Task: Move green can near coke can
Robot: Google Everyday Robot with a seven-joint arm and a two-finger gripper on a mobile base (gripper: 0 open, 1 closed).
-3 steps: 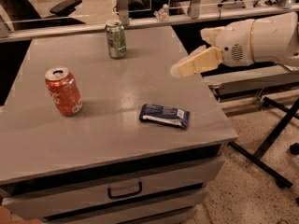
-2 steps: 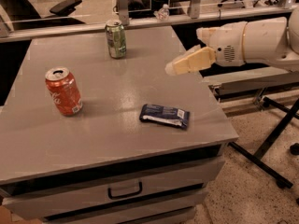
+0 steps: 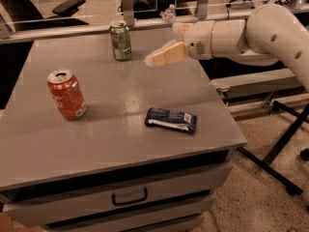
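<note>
Standing upright near the far edge of the grey desk (image 3: 120, 144), the green aluminium drink can (image 3: 120, 41) is found just left of the robot's two-finger gripper (image 3: 174, 42). Its pale fingers (image 3: 166, 56) are held spread and empty. The red-orange aluminium coke can (image 3: 66, 94) is set well apart, front-left.
</note>
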